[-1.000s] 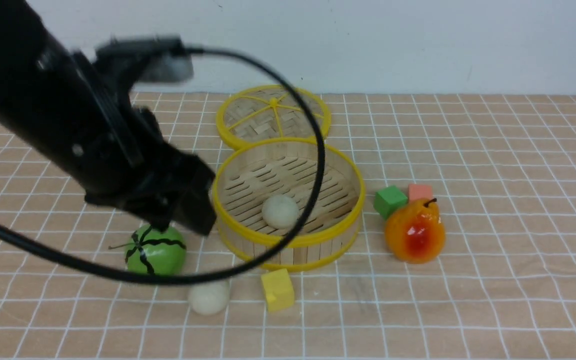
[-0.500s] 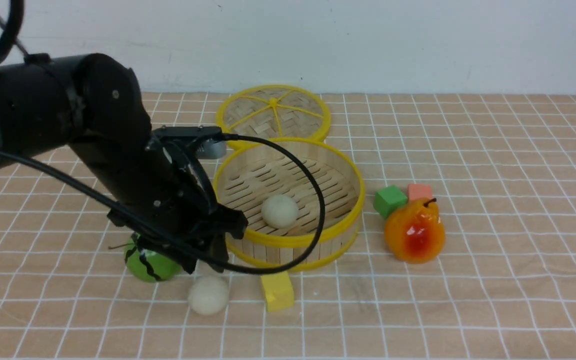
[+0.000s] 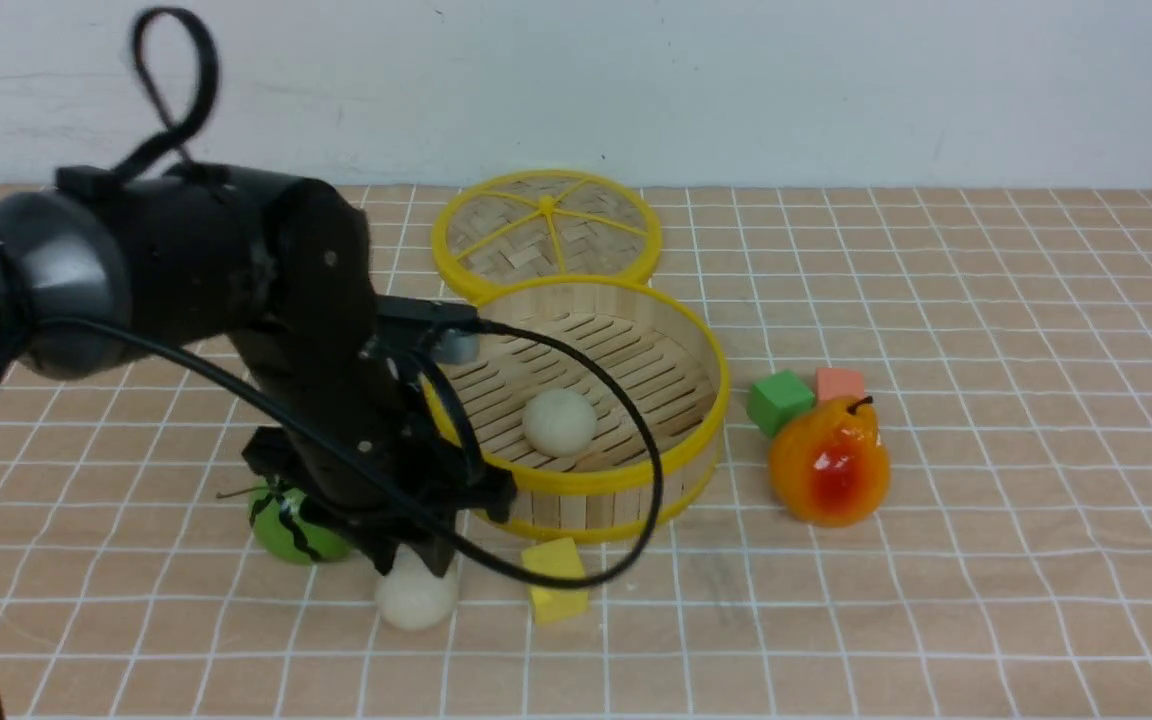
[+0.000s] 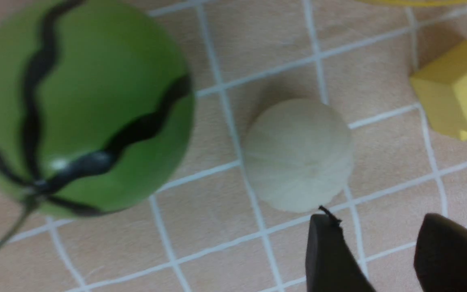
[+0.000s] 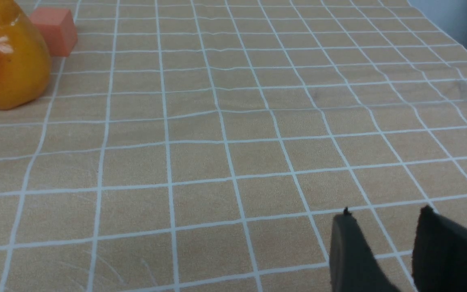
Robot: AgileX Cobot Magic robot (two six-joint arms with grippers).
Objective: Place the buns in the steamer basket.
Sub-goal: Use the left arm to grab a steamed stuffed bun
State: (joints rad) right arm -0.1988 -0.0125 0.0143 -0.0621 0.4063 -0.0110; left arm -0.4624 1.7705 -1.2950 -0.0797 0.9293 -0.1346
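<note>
Hanging low at the near-left side of the steamer basket (image 3: 596,505), the left arm (image 3: 186,270) blocks much of that area in the front view. The left pincer (image 4: 375,243) shows clearly only in its wrist view, as two dark fingertips (image 4: 326,251) cut off by the frame edge. They stand partly apart with bare tabletop (image 3: 936,600) between them and grip nothing. One bun (image 3: 417,598) lies on the tabletop just in front of the basket's left side, its top hidden by the arm. In the wrist view it sits just beyond the tips, not between them; whether a tip touches it I cannot tell. A second bun (image 3: 558,422) rests on the basket's slatted floor. The green striped melon (image 3: 291,525), left of the basket, is half covered by the arm. The yellow cube (image 3: 556,580) sits just in front of the basket's wall. The lid (image 3: 546,228) lies behind the basket, its near edge hidden by the rim. The right pincer (image 5: 385,227) is out of the front view; its tips are slightly parted and empty.
</note>
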